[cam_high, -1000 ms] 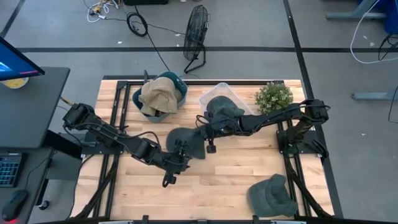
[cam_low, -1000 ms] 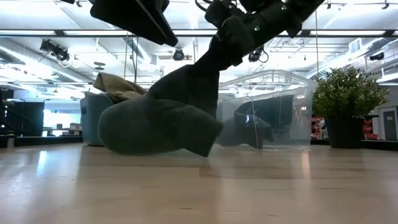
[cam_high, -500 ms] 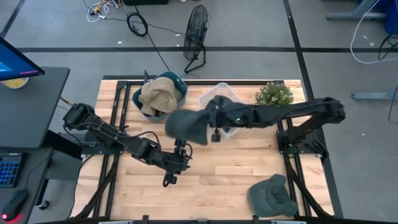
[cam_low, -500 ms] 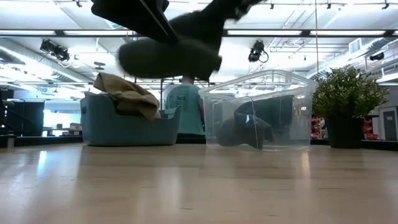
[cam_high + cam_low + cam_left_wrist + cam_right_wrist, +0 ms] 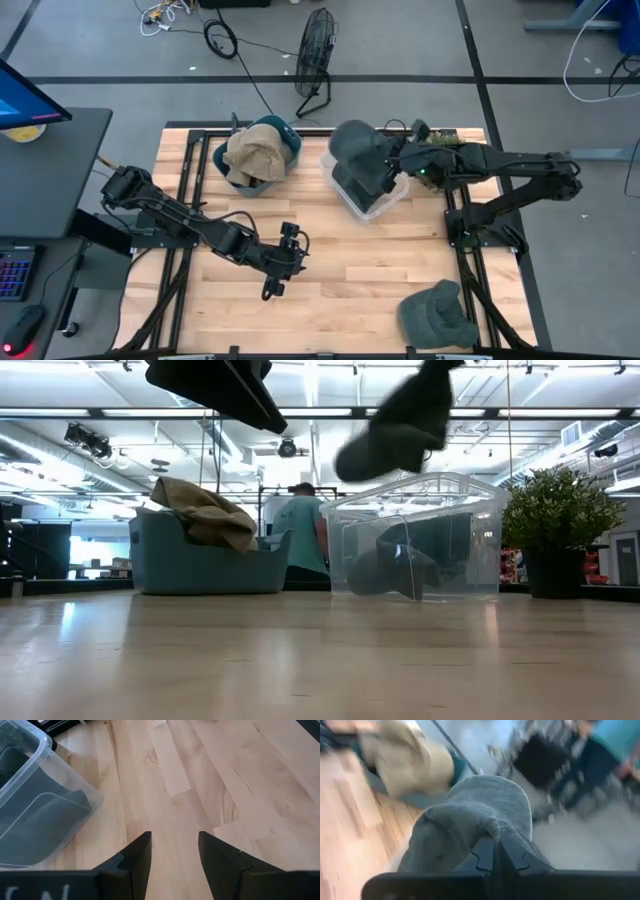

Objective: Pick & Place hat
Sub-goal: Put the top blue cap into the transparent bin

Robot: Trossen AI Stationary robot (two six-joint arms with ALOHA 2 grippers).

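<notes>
Grey felt hat (image 5: 358, 145), soft and rumpled, hangs pinched in the right gripper (image 5: 392, 160) above the clear bin (image 5: 372, 201) at the table's twelve o'clock; the left gripper (image 5: 291, 243), fingers apart and empty, waits near centre. A second grey hat (image 5: 437, 311) lies at five o'clock on the pale wood table (image 5: 350, 270). Low view: the hat (image 5: 395, 432) dangles over the bin (image 5: 420, 540), with a blue basket (image 5: 200, 560), a plant (image 5: 562, 520) and a person (image 5: 303, 532) behind. Right wrist: the fingers (image 5: 485, 851) clamp the hat's fold (image 5: 470, 827).
</notes>
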